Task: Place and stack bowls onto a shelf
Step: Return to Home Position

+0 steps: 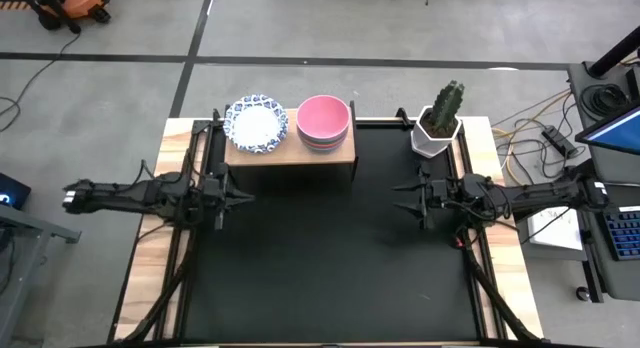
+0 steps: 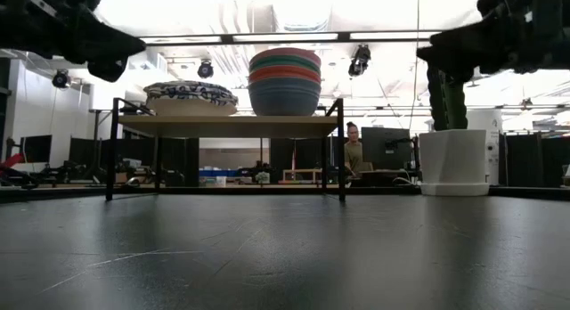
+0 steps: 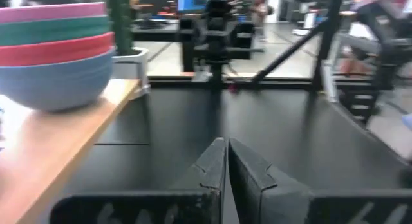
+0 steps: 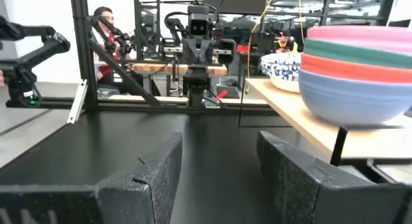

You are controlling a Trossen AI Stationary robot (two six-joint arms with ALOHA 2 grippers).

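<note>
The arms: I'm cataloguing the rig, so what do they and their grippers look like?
Both the left arm and right arm are slim, black and jointed, each with a pale patch at its outer end. The left gripper and right gripper have matte black, blocky, wedge-shaped fingers.

Shelf (image 1: 290,156) stands at the far edge of the mat (image 1: 330,258), left of centre. On it: left bowl stack (image 1: 256,124) and right bowl stack (image 1: 323,122), just beside each other. Cactus pot (image 1: 437,131) stands right of the shelf, apart. Left gripper (image 1: 243,196) and right gripper (image 1: 400,201) flank the mat, nearer.
</note>
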